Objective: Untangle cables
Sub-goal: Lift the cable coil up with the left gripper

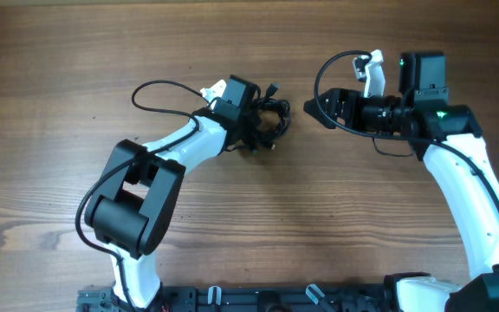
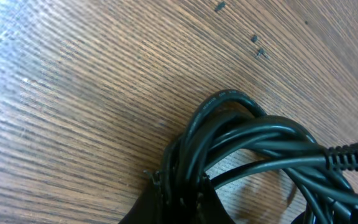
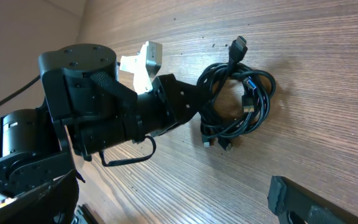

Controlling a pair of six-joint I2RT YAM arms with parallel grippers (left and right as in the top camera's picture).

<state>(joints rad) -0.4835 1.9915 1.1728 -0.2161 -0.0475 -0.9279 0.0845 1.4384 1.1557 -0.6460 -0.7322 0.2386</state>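
Overhead: left gripper (image 1: 251, 124) clamped on the bundled cables (image 1: 273, 115); right gripper (image 1: 312, 107) spread wide, empty, near. We judge the anchoring step in hand; next, right must pinch one plug (image 3: 237, 45).

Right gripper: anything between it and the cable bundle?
Nothing visible. Only bare table lies between the open right gripper and the cables. The left gripper is shut on the cables' far side.
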